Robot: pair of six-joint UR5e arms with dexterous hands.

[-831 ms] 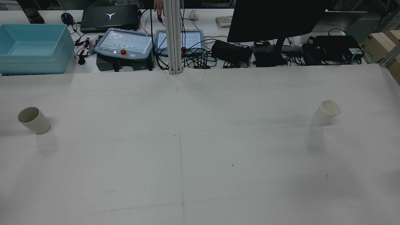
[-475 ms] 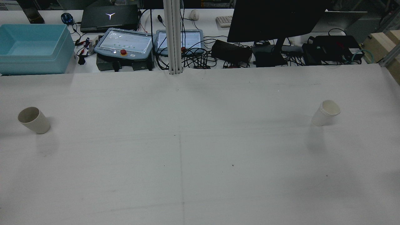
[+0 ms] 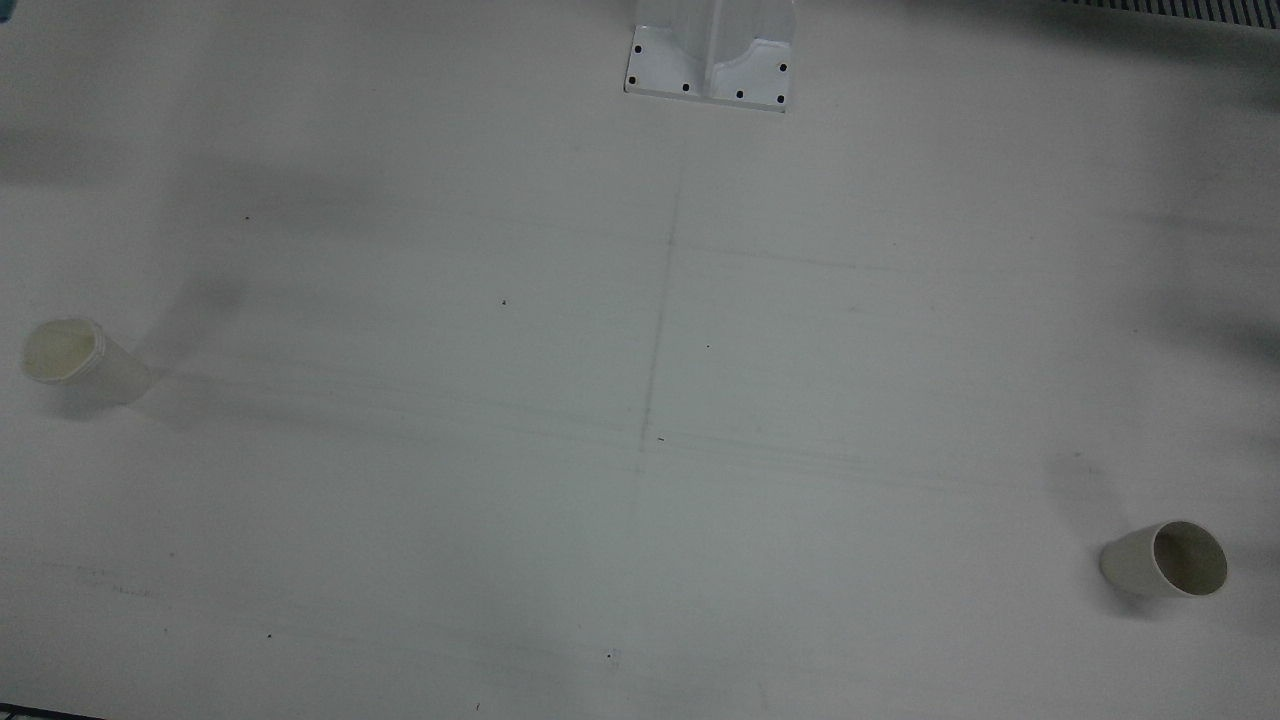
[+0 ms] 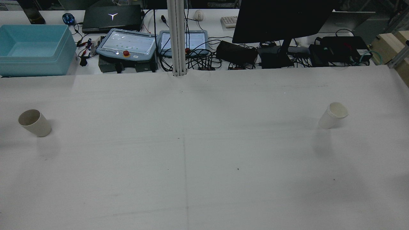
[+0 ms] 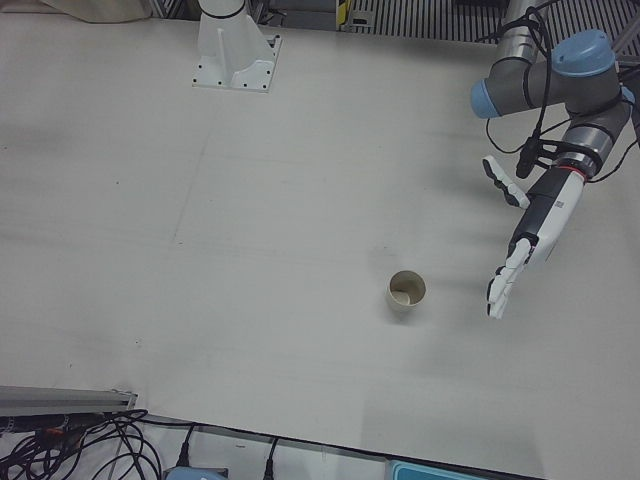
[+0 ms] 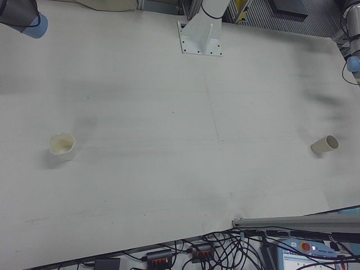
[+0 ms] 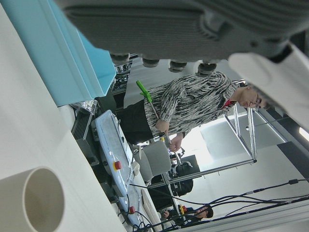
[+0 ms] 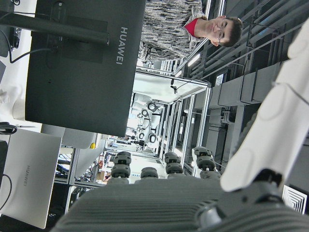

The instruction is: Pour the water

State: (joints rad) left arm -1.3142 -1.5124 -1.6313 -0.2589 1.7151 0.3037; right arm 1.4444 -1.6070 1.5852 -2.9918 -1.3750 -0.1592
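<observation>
Two cups (image 4: pixel 34 122) (image 4: pixel 333 115) stand far apart; left hand (image 5: pixel 523 236) spread and empty, right hand's (image 8: pixel 270 145) state mostly hidden, untellable

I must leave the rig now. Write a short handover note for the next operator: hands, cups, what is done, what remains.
Left hand: open, holds nothing, hangs beside the beige cup on the robot's left side, not touching it.
Right hand: shows only in its own camera, apparently holding nothing; state unclear.
White cup: upright on the robot's right side of the table, far from the beige one.
Done: nothing; no cup grasped.
Left: grasp a cup, bring the two together, pour.
</observation>
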